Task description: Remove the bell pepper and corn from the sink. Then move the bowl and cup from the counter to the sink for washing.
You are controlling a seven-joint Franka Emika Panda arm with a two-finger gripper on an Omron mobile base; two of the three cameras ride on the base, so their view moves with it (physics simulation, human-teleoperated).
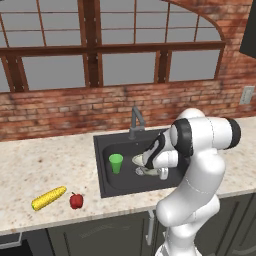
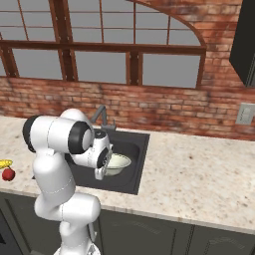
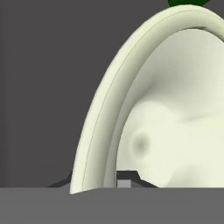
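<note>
Down inside the sink (image 1: 102, 170), dark basin set into the beige counter (image 1: 45, 160), nearly everything of the task is already placed. Bowl (image 2: 118, 163) sits low in the basin toward the robot's right side, tilted, rim up against the hand. Gripper (image 1: 150, 171) hangs right over that rim; hand view has the pale rim (image 3: 100, 118) running between the two finger tips, one tip each side of the wall. Jaws look narrow around the rim, but whether they pinch it or have let go I cannot tell. Cup (image 1: 116, 163) stands upright in the sink, left of the bowl, apart from it. Corn (image 1: 48, 198) lies on the counter left of the sink, long axis slanting, bell pepper (image 1: 76, 200) just beside its right end. Judgement: release and lift straight up off the rim.
</note>
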